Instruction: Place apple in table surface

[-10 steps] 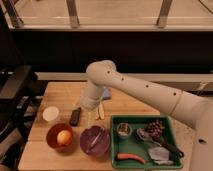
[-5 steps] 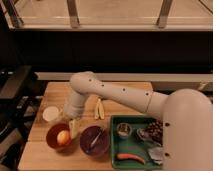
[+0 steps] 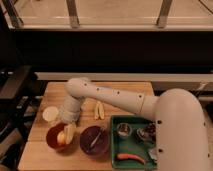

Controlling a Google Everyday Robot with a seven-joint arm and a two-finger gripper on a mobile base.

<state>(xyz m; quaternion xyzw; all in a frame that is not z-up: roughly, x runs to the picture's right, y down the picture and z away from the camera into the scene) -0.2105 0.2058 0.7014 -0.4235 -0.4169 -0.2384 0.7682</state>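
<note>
The tool (image 3: 68, 131) hung over the red bowl (image 3: 54, 146) at the desk's (image 3: 40, 156) seven o'clock, above the apple (image 3: 61, 138); whether it gripped could not be told. A straight lift seemed wisest, since the white cup (image 3: 50, 114) at twelve and the purple bowl (image 3: 94, 141) at three crowded it.

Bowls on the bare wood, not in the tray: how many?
2. An orange bowl at front left holds the apple, with the gripper above it; a purple bowl sits just right of it. The arm may hide others.
</note>
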